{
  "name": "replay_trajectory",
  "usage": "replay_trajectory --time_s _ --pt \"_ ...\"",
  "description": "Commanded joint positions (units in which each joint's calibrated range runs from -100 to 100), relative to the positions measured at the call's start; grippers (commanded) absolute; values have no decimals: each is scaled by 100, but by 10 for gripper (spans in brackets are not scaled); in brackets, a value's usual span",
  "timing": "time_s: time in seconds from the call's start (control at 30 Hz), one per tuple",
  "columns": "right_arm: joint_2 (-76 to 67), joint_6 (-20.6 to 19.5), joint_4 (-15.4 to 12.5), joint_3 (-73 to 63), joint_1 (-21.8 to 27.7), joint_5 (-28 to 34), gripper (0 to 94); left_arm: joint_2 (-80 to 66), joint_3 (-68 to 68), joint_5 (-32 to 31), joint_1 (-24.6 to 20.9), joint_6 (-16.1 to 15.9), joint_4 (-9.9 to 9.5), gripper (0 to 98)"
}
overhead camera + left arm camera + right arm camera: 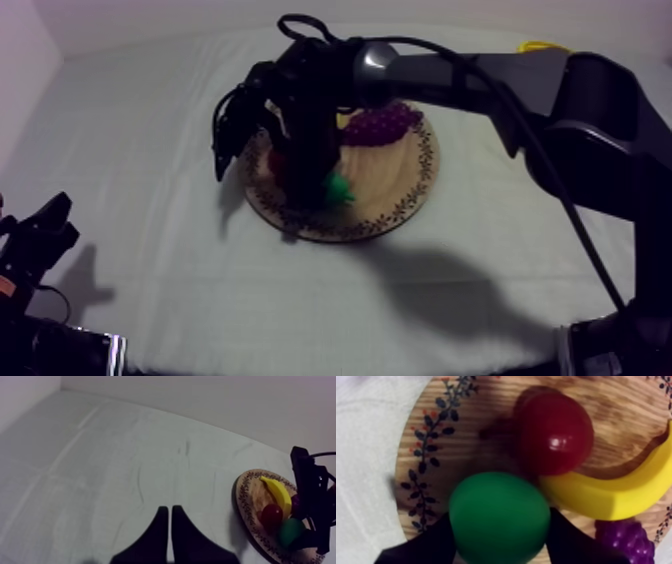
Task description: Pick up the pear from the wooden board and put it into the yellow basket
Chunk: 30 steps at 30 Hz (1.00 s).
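Grey-white cloth carries the wooden board (392, 186); the right gripper (501, 525) is closing on the round pear (498, 508), which could squirt out against the banana (616, 496) at its 3 o'clock.

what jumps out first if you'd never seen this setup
The right gripper, reaching down over the wooden board, is closing round the green pear. Right beside the pear on that board lie a small red fruit, a banana and purple grapes. The left gripper sits shut over the cloth, away from the board.
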Motion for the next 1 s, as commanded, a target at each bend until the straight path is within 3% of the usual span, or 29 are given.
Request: replay_trajectory --time_s 0.0,0.23,0.7,0.97 --pt "-82 -23 6 91 -18 13 440 2 -2 0 1 -1 -3 1" --pt "-787 -66 98 482 -55 43 433 2 -2 0 1 -1 -3 1" --pt "-2934 -19 173 908 -34 668 451 2 -2 0 1 -1 -3 1" --pt "-3610 -400 259 1194 190 958 465 2 -2 0 1 -1 -3 1"
